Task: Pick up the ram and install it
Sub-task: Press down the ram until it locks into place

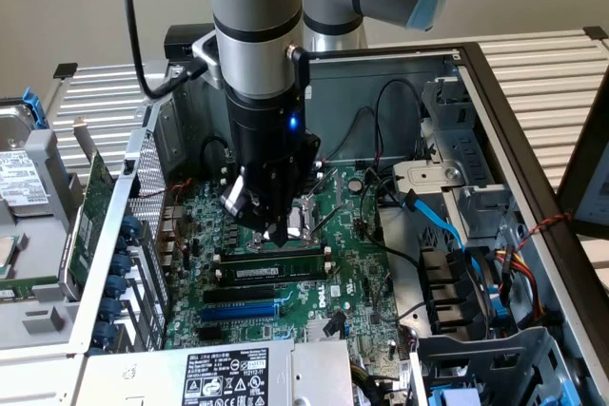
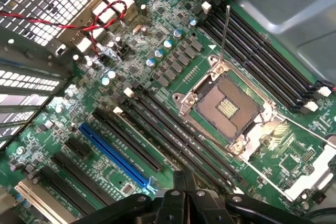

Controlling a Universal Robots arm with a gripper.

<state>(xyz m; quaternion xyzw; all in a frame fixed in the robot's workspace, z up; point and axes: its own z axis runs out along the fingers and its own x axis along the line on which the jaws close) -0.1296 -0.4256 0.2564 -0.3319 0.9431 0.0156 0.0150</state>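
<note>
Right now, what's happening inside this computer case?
A single robot arm reaches down into an open desktop case, its gripper hovering low over the motherboard next to the open CPU socket. In the exterior view a ram stick with a white label sits along the black memory slots just below the gripper. Whether it is fully latched cannot be told. A blue expansion slot lies beside the memory slots.

Matt green motherboard (image 2: 173,66), glossy black plastic slots (image 2: 252,40), bare metal CPU socket frame (image 2: 226,106)
</note>
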